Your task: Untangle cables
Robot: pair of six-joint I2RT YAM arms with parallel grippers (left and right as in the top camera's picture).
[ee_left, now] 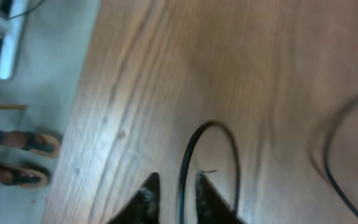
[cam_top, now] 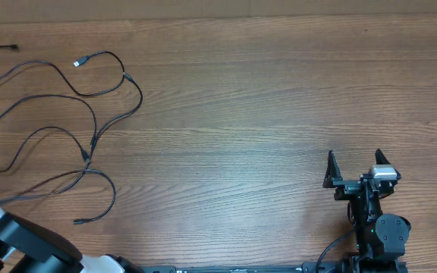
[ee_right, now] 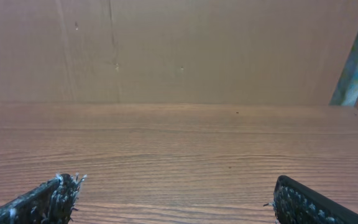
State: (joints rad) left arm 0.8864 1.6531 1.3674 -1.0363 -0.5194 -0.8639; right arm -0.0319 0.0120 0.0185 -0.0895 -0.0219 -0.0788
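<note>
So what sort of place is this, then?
Probably a robot lab or test room: a wood-grain table with a robot arm at its edge, thin black cables laid out on it, and someone's sandalled feet on the floor alongside.

Most of wooden table [cam_top: 264, 91] is being viewed straight down from overhead. Its left edge and cables [ee_left: 184, 168] are being framed close, tilted, by left wrist. Bare tabletop toward back wall [ee_right: 179, 50] is being viewed low, level, from right wrist.
</note>
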